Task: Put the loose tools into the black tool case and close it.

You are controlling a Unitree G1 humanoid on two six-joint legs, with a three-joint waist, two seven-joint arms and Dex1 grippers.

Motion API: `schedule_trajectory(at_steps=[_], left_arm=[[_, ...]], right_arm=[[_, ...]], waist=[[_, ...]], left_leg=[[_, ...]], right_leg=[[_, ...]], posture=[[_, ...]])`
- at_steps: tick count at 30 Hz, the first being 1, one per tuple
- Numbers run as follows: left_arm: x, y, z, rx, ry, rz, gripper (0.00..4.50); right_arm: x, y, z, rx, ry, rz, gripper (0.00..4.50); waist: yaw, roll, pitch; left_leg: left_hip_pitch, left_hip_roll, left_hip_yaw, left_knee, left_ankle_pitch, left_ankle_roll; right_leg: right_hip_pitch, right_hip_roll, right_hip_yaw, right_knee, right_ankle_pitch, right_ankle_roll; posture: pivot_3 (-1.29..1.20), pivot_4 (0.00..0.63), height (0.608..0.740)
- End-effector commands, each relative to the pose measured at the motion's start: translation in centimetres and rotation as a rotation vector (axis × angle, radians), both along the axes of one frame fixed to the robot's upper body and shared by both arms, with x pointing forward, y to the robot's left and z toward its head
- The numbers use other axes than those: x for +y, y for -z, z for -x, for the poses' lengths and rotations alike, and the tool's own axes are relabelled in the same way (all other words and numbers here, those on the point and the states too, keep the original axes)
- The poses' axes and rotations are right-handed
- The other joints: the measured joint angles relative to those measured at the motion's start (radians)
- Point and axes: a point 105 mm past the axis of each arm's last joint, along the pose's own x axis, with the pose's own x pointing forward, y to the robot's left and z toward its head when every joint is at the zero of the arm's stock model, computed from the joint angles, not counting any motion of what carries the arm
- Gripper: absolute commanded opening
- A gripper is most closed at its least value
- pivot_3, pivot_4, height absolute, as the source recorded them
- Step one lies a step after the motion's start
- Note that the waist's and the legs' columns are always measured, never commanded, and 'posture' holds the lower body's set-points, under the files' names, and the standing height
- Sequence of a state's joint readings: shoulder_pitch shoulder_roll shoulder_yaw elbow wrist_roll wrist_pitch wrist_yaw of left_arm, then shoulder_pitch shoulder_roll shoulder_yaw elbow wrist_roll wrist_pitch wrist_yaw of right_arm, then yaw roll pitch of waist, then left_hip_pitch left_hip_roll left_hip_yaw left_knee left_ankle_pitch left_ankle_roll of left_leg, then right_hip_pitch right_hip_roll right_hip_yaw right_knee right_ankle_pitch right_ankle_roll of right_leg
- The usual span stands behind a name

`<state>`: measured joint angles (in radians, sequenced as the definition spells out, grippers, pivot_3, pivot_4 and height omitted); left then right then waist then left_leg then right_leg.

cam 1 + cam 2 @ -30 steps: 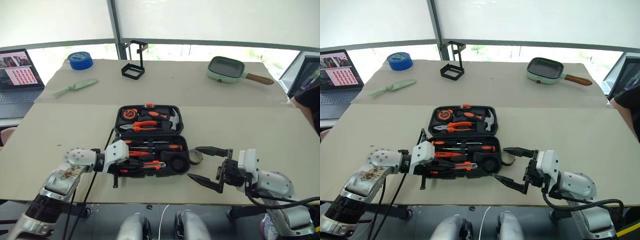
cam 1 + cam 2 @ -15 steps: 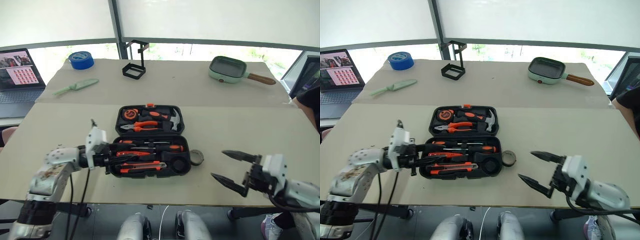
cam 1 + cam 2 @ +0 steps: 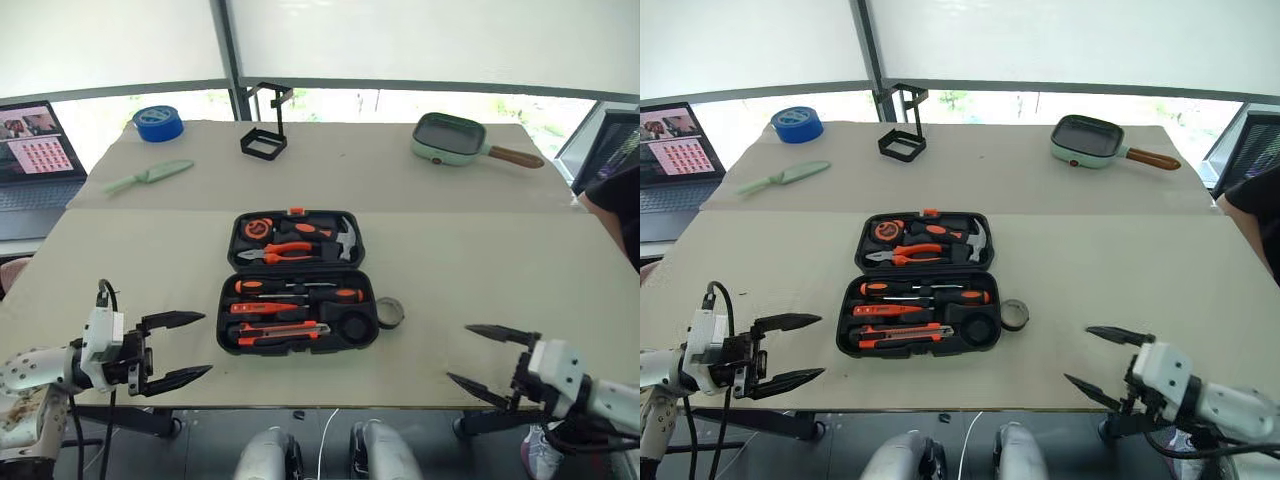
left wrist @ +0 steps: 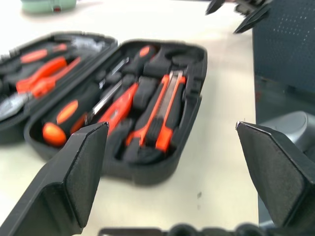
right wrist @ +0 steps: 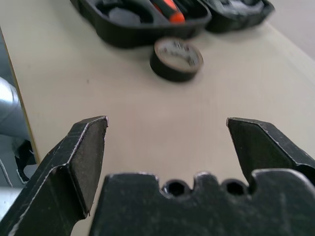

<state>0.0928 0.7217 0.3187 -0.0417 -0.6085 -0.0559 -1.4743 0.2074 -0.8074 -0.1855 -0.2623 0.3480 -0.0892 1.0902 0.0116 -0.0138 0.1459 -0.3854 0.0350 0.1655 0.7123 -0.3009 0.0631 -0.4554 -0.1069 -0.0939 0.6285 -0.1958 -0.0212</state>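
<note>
Your black tool case [image 3: 297, 282] lies open in the middle of the table [image 3: 480, 260], lid half away from you w/ pliers [image 3: 288, 250], hammer [image 3: 343, 236] and round tape measure [image 3: 259, 228] in their slots. Near half holds two black-and-orange screwdrivers [image 3: 300, 291], the slim orange screwdriver [image 3: 262, 308] and the utility knife [image 3: 282, 331], all seated side by side. The small dark tape roll [image 3: 389, 313] isn't in yet: it lies flat on the table just beside the case's right edge, next to the round slot. Your left gripper [image 3: 190, 346] is over the table, just left of the case, fingers spread wide, nothing btwn them. Right gripper [image 3: 478, 355] is at the near-right edge, fingers [image 5: 78, 157] also wide apart and empty; its wrist view looks straight at the tape roll w/ bare table btwn. Far side: blue tape roll [image 3: 159, 121], pale green knife [image 3: 148, 175], black wire stand [image 3: 266, 130], green pan [image 3: 455, 139]. Laptop [image 3: 35, 150] sits at far left.
</note>
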Motion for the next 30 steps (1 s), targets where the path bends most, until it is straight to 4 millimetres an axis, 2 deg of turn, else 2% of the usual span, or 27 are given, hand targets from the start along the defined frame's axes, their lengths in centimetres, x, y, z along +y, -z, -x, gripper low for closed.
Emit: schedule_trajectory(at_steps=[1, 10, 12, 16, 21, 30], left_arm=[[-2.2, -1.1, 0.2, -0.038, 0.08, 0.033, 4.45], [-4.5, -1.0, 0.4, -0.001, 0.131, 0.022, 4.45], [-4.7, -1.0, 0.3, -0.003, 0.135, 0.023, 4.45], [-4.9, -1.2, 0.1, -0.01, 0.136, 0.023, 4.45], [-4.7, -1.5, 0.1, -0.03, 0.132, 0.0, 4.5], [-5.0, -1.2, 0.4, -0.026, 0.134, 0.007, 4.5]], right_arm=[[2.7, -0.8, -0.3, 0.069, -0.11, 0.064, 4.5], [5.6, -0.7, -3.7, 0.059, -0.174, 0.254, 4.5], [6.3, -0.7, -4.1, 0.049, -0.195, 0.264, 4.5], [6.3, 0.9, -3.9, 0.143, -0.196, 0.315, 4.5], [6.0, 1.6, -4.1, 0.186, -0.188, 0.368, 3.13], [6.0, 1.0, -5.4, 0.149, -0.17, 0.377, 0.01]], waist=[[0.001, 0.0, 0.0], [-0.003, -0.001, 0.0], [-0.002, -0.001, 0.0], [0.003, -0.002, 0.0], [0.0, -0.002, 0.0], [-0.002, -0.002, 0.0]], left_leg=[[-0.001, 0.0, 0.0, 0.0, 0.001, -0.001], [-0.003, -0.001, 0.0, 0.0, 0.006, 0.002], [-0.003, -0.001, 0.0, 0.001, 0.006, 0.002], [-0.004, -0.001, -0.001, 0.0, 0.006, 0.002], [-0.004, -0.002, 0.0, 0.001, 0.006, 0.002], [-0.004, -0.001, 0.0, 0.001, 0.007, 0.001]], right_leg=[[0.0, 0.0, 0.0, 0.0, 0.0, 0.0], [-0.001, 0.001, -0.004, -0.002, 0.0, 0.0], [-0.001, 0.001, -0.004, -0.002, 0.0, 0.001], [-0.001, 0.001, -0.005, -0.001, 0.0, 0.0], [-0.001, 0.0, -0.005, -0.002, 0.0, 0.001], [-0.001, 0.001, -0.005, -0.001, 0.0, 0.001]], posture=[[0.0, 0.15, 0.74], [0.0, 0.15, 0.74], [0.0, 0.15, 0.74], [0.0, 0.15, 0.74], [0.0, 0.15, 0.74], [0.0, 0.15, 0.74]])
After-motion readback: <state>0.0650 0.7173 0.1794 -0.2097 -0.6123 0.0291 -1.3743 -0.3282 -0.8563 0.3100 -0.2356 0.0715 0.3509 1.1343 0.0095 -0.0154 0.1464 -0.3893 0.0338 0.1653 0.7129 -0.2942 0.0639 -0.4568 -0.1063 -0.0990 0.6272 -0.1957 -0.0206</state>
